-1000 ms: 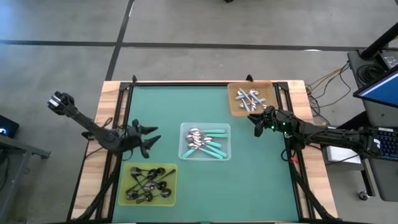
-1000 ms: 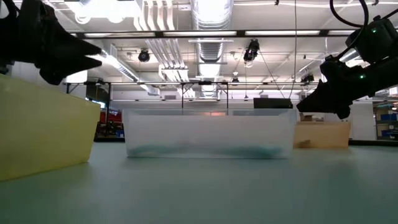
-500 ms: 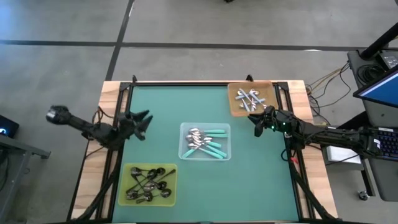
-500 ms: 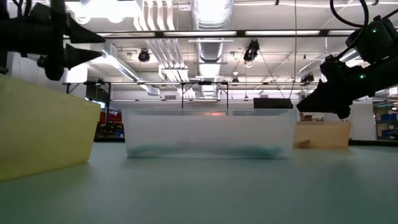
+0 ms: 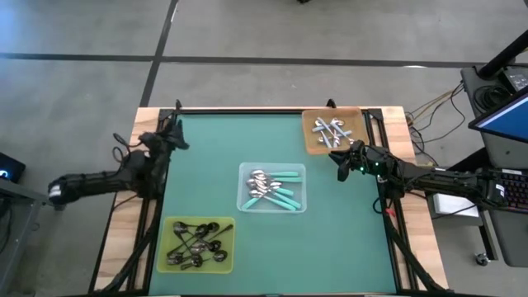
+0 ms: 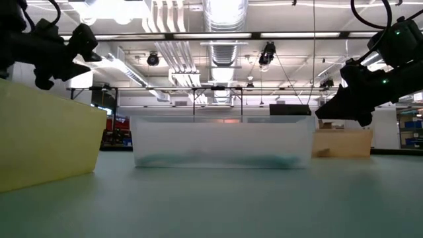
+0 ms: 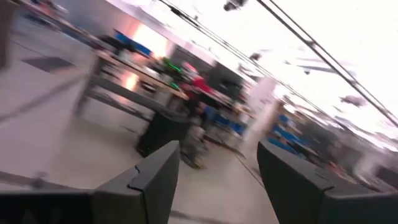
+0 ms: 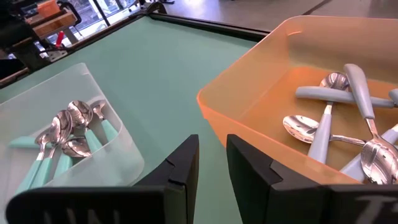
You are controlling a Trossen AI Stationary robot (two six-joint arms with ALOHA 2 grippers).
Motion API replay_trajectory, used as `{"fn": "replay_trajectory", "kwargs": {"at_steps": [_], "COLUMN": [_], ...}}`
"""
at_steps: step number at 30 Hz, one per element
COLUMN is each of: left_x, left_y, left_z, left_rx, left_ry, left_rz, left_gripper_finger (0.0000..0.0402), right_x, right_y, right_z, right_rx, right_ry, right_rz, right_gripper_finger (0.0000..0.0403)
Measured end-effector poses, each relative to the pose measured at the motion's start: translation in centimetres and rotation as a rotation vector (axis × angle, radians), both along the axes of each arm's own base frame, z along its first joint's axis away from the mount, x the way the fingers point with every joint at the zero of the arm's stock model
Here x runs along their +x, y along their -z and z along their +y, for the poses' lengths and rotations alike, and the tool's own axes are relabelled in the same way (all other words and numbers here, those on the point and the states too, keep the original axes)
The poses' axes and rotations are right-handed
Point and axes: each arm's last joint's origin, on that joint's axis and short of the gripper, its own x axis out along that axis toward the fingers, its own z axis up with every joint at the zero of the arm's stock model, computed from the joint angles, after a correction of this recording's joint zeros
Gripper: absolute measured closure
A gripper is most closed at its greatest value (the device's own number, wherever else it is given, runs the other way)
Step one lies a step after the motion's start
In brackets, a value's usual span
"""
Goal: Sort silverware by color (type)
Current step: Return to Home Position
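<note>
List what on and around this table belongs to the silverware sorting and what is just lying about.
Job: dark metal spoons in the yellow-green square tray; teal-handled silver spoons in the clear tray; pale-handled silver spoons in the orange tray.
Lying about: loose floor cables; blue-lit screen.

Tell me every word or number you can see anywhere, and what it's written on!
Nothing here reads as a whole word or number.
Right end effector: pale lettering on its dark body, cut off by the picture's edge, unreadable.
Blue screen beside the table: too small to read.
Yellow-green tray, clear tray, orange tray: no labels that I can see.
</note>
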Motion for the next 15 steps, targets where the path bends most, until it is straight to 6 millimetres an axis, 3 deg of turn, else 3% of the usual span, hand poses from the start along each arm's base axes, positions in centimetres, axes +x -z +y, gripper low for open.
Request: {"fn": "replay_trajectory", "kwargs": {"at_steps": [8,15], "left_x": [-2.2,-2.6], "left_y": [-0.6,-1.2], "left_z": [1.5,1.7], "left_rx": [0.031,0.042], "left_ry": [-0.247,-0.294], "left_rz": [-0.087,-0.109], "left_gripper_finger": [0.0200,0.0200], "right_x": [0.0,0.0], "right_y": [0.0,0.0], "right_z": [0.0,0.0], "right_rx": [0.000,0.000], "right_ry": [0.000,0.000], "right_rz": [0.000,0.000], "right_gripper_finger": [0.0330,0.0330]}}
